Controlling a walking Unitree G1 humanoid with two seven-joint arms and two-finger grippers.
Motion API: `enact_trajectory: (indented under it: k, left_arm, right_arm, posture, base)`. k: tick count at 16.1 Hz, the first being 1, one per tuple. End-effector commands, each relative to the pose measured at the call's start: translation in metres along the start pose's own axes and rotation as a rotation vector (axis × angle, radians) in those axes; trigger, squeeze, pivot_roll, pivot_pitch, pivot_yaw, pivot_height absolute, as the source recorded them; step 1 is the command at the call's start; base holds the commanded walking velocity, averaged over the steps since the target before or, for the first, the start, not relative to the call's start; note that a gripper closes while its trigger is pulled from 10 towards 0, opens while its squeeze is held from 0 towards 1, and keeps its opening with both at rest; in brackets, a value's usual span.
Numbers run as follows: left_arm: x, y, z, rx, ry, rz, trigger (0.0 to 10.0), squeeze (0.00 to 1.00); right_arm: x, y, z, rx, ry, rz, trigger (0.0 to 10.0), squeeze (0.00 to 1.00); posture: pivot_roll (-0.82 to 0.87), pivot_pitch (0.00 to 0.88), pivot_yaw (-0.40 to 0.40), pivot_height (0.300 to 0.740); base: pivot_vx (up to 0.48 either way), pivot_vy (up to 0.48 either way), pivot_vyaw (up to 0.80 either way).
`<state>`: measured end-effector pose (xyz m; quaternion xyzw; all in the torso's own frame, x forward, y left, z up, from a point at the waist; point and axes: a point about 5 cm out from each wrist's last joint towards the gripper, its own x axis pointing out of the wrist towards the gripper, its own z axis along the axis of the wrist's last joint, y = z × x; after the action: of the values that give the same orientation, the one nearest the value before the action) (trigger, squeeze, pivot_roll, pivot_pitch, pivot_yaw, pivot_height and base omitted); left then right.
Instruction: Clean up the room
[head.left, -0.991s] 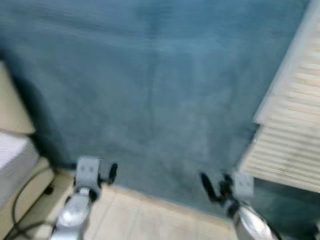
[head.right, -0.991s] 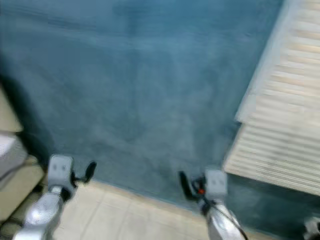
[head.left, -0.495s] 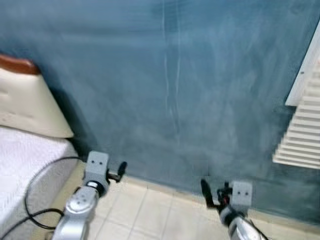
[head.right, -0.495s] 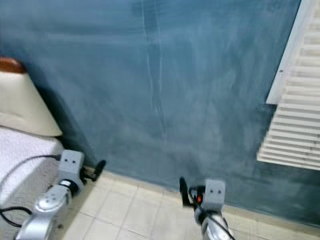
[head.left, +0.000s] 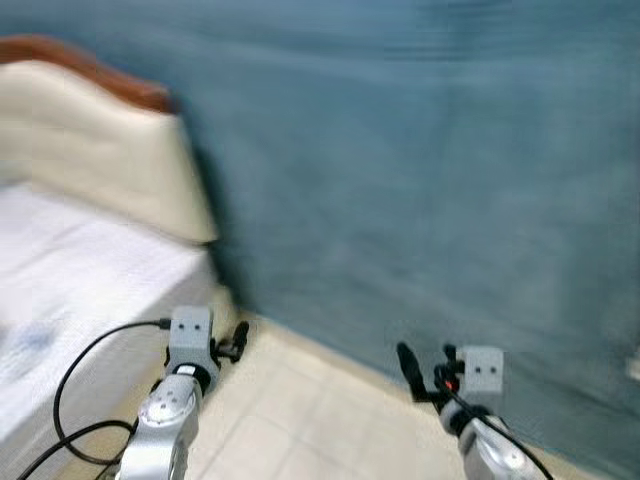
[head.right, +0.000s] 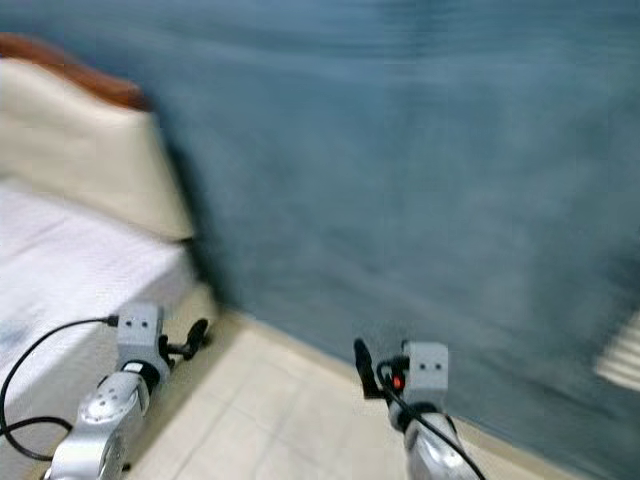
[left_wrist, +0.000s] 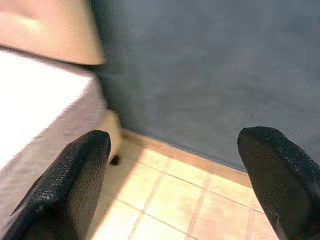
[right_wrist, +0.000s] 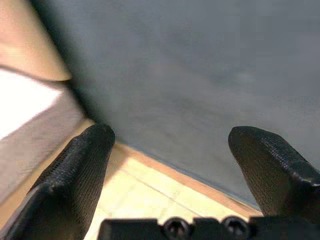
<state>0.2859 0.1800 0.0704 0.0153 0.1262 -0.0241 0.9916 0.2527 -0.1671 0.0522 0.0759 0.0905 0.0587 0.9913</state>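
A matt, blue-painted wall (head.left: 430, 170) is seen — the floor (head.left: 300, 420) is laid with smooth beige tiles. The headboard (head.left: 100, 140) is padded, cream, wood-trimmed.

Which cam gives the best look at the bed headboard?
Left eye view: the cream headboard shows most of its padded face plus the brown wooden top edge, though motion-blurred. Right eye view shows the same, cropped more at the left. Both wrist views catch just a blurred cream corner of it.

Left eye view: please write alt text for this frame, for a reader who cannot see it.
Blurred head-camera view of a blue wall meeting a pale tiled floor, with a bed and its cream headboard on the left. The left gripper and right gripper are both raised low in the frame, holding nothing; a black cable loops beside the left arm.
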Motion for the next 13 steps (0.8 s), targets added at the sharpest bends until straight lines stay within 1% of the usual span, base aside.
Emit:
enact_trajectory:
  k: [1,2,3,4,5,7,9,13]
  left_arm:
    - [-0.001,0.003,0.002,0.028,-0.01,0.025,10.0,0.0]
    - [-0.002,0.004,0.004,0.026,-0.021,0.035,10.0,0.0]
    - [-0.003,0.003,0.005,0.053,-0.028,0.047,10.0,0.0]
    - [-0.004,0.003,0.006,0.063,-0.036,0.046,10.0,0.0]
    - [-0.004,0.003,0.007,0.058,-0.046,0.045,10.0,0.0]
    - [-0.005,0.003,0.008,0.047,-0.063,0.048,10.0,0.0]
    - [-0.004,0.003,0.009,0.054,-0.059,0.055,10.0,0.0]
    - [-0.003,0.002,0.005,0.035,-0.041,0.071,10.0,0.0]
  right_arm:
    - [0.002,-0.005,-0.005,0.029,0.031,0.002,10.0,0.0]
    - [0.004,-0.006,-0.005,0.042,0.035,0.007,10.0,0.0]
    - [0.008,-0.004,-0.004,0.042,0.035,0.033,10.0,0.0]
    - [0.01,-0.001,-0.004,0.042,0.033,0.055,10.0,0.0]
    - [0.011,0.002,-0.003,0.037,0.033,0.077,10.0,0.0]
    - [0.013,0.004,-0.002,0.026,0.03,0.098,10.0,0.0]
    - [0.014,0.005,-0.001,0.025,0.026,0.111,10.0,0.0]
    - [0.011,0.005,-0.001,0.015,0.028,0.131,10.0,0.0]
  posture:
    - [-0.02,0.0,0.009,0.74]
    - [-0.01,0.0,0.001,0.74]
    - [0.0,0.0,-0.004,0.74]
    - [0.0,0.0,-0.008,0.74]
    - [0.0,0.0,-0.009,0.74]
    - [0.0,0.0,-0.011,0.74]
    - [0.0,0.0,-0.011,0.74]
    - [-0.02,0.0,-0.016,0.74]
  base:
    - [0.0,0.0,0.55]
    - [0.0,0.0,0.55]
    - [0.0,0.0,0.54]
    - [0.0,0.0,0.55]
    - [0.326,0.0,0.54]
    - [0.48,0.0,0.55]
    - [0.48,0.0,0.54]
    - [0.48,0.0,0.55]
